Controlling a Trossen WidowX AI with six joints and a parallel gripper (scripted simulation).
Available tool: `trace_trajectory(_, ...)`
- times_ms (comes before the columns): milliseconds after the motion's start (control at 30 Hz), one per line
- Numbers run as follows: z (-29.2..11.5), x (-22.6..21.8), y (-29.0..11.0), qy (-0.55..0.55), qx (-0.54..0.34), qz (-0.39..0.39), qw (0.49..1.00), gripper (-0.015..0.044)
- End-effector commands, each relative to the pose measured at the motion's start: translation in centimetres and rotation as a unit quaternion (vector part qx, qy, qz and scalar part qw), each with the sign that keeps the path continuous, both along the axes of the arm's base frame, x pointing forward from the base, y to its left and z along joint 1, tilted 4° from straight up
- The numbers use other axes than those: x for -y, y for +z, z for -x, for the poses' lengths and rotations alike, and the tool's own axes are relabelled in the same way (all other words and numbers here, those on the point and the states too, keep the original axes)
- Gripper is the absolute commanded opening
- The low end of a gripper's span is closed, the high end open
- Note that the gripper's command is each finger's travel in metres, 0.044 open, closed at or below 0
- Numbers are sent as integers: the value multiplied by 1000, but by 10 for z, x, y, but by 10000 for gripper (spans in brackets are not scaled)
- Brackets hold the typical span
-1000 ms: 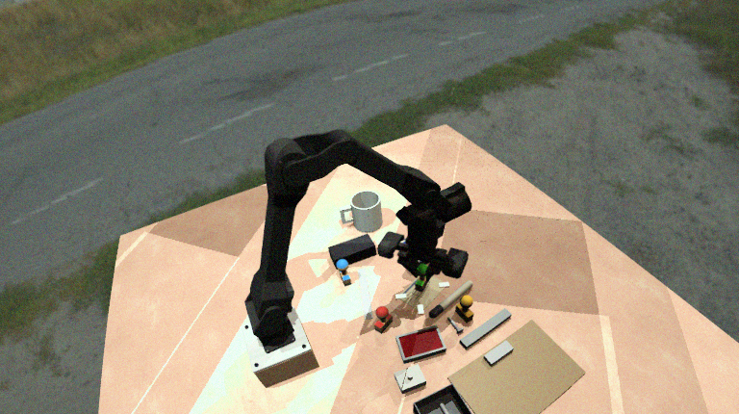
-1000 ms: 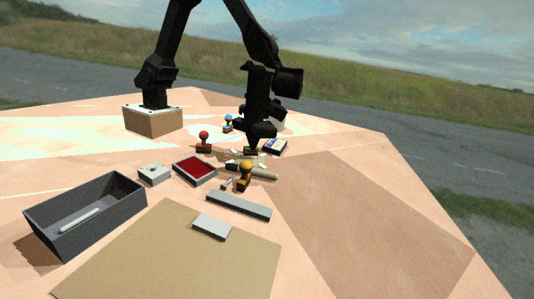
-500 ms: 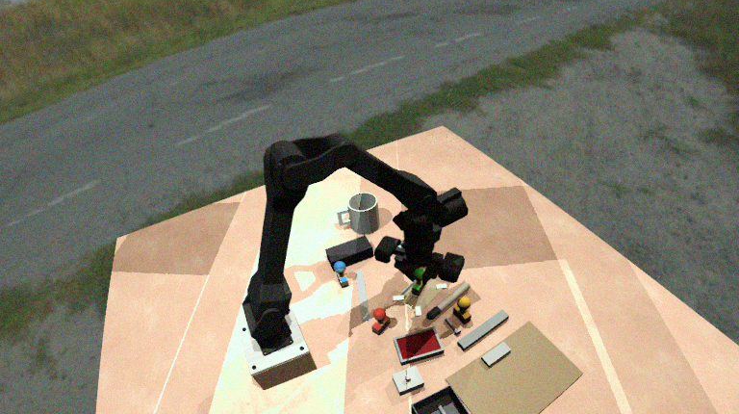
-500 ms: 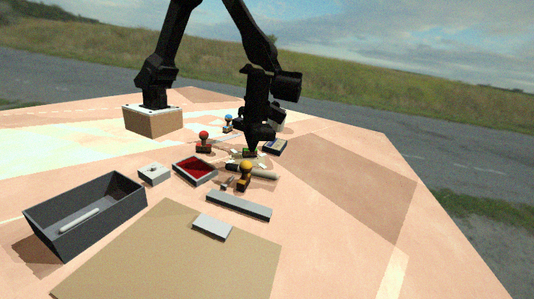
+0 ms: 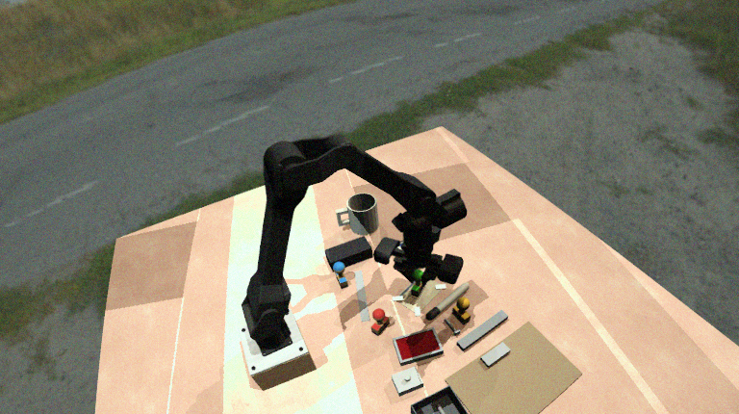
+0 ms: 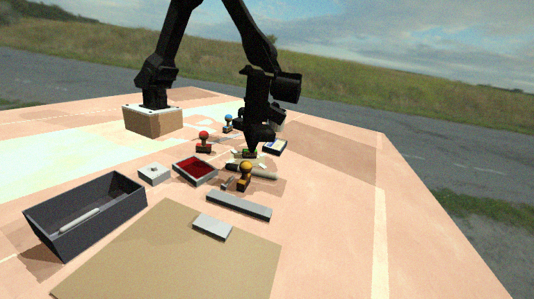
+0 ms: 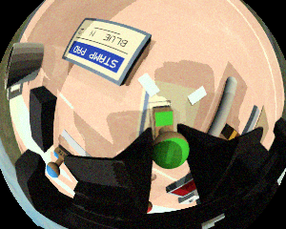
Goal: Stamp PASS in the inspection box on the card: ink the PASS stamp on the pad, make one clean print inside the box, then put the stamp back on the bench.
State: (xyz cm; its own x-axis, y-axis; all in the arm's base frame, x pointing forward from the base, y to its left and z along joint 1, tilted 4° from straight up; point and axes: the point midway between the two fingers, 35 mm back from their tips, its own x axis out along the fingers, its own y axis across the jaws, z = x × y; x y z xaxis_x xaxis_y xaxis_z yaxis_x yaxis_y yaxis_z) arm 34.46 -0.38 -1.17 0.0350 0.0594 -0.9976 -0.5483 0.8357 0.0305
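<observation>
My gripper [image 5: 417, 271] [image 6: 252, 150] [image 7: 164, 130] is shut on the green stamp [image 5: 418, 275] [image 6: 249, 154] [image 7: 171, 153], which is upright over the card [image 6: 257, 160] [image 7: 181, 112]. Whether its base touches the card is unclear. Its lettering is not readable. Thin box lines [image 7: 159, 101] show just beyond the base; the rest is hidden. White tabs [image 7: 149, 84] [image 7: 196, 95] lie at the card's edges. An open red pad [image 5: 418, 345] [image 6: 195, 169] [image 7: 182, 188] lies toward the tray. A closed pad labelled blue [image 6: 275, 145] [image 7: 110, 48] lies behind the card.
A marker [image 5: 449, 300] [image 6: 256, 172] [image 7: 223, 105] and yellow stamp [image 5: 462, 304] [image 6: 245, 167] lie beside the card. Red [image 5: 379, 313] [image 6: 203, 134] and blue stamps [image 5: 339, 267] [image 6: 228, 117] stand toward the base. Also near: mug [image 5: 365, 219], black box [image 5: 348, 251], grey bar [image 6: 238, 204], dark tray [image 6: 110, 220].
</observation>
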Motion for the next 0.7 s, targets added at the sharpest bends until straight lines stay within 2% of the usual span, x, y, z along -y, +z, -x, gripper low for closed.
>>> trace_trajectory(0,0,-1,-1,-2,0,-2,1000,0)
trace_trajectory(667,0,-1,-3,-2,0,-2,1000,0)
